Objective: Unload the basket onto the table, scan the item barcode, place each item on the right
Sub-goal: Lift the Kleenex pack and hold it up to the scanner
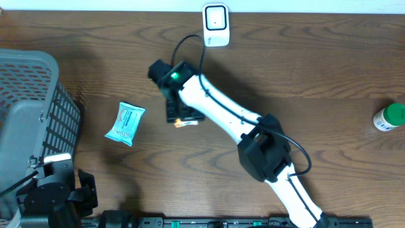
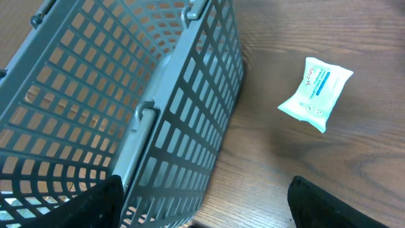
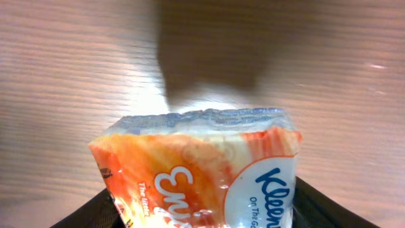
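An orange and white Kleenex tissue pack (image 3: 202,171) fills the right wrist view, held above the wood table between the two black fingers (image 3: 85,218) of my right gripper (image 3: 202,218), which press against both of its sides. From overhead only an orange corner of that pack (image 1: 185,122) shows under the right gripper (image 1: 178,114), mid-table. A white barcode scanner (image 1: 216,25) stands at the far edge. My left gripper (image 2: 202,212) hangs open beside the basket, holding nothing.
A grey plastic basket (image 1: 28,114) stands at the left; its wall (image 2: 177,126) is close to the left gripper. A light-blue wipes pack (image 1: 125,123) lies between basket and right arm. A green-lidded bottle (image 1: 389,118) is at the right edge.
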Tool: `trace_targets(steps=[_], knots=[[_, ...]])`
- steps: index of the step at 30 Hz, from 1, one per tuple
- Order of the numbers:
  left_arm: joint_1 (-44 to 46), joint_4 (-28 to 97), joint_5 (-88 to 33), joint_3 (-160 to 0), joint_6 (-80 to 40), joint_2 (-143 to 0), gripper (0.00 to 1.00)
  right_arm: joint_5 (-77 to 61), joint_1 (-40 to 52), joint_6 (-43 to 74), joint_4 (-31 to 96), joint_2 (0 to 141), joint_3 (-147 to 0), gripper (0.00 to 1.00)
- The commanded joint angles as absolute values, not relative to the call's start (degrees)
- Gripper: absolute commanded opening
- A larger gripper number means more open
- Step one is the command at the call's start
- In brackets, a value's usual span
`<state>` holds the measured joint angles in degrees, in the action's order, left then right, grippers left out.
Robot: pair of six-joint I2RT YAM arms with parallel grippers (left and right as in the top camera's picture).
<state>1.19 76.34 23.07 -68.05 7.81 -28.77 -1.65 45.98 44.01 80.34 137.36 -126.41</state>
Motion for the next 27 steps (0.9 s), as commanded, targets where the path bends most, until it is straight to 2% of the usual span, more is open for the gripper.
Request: trace_targets(steps=[1,6,9,14,19,21,22,27], knots=[[1.21,76.31,23.99,-68.4,8.54,-28.56,0.83,-4.47,42.02,41.93,86.26,137.58,-129.43,0.65],[1.21,76.31,23.99,-68.4,8.54,-28.56,0.83,-12.97,36.42,34.22,95.68,137.58,-129.43,0.59],[1.21,76.31,23.99,-68.4,8.54,-28.56,0.83,-17.96,34.63,27.14,97.51,137.58,-129.21,0.6],[1.21,76.31,23.99,-68.4,8.54,-28.56,0.83,-22.02,33.82,25.58,97.51,137.58,-129.21,0.63],[1.21,76.31,23.99,-68.4,8.54,-28.56,0.83,-17.43,33.85,25.19,96.55,137.58,-129.23,0.63],[1.21,76.31,23.99,-68.4,8.54,-28.56,0.84,-12.6,33.76,25.21,94.17,137.58,-130.06,0.51],[1.21,76.31,23.99,-68.4,8.54,-28.56,0.83,-11.73,33.61,25.21,93.54,137.58,-130.52,0.49],[1.21,76.31,23.99,-68.4,8.54,-28.56,0.83,-3.9,32.12,25.17,91.66,137.58,-139.06,0.52]])
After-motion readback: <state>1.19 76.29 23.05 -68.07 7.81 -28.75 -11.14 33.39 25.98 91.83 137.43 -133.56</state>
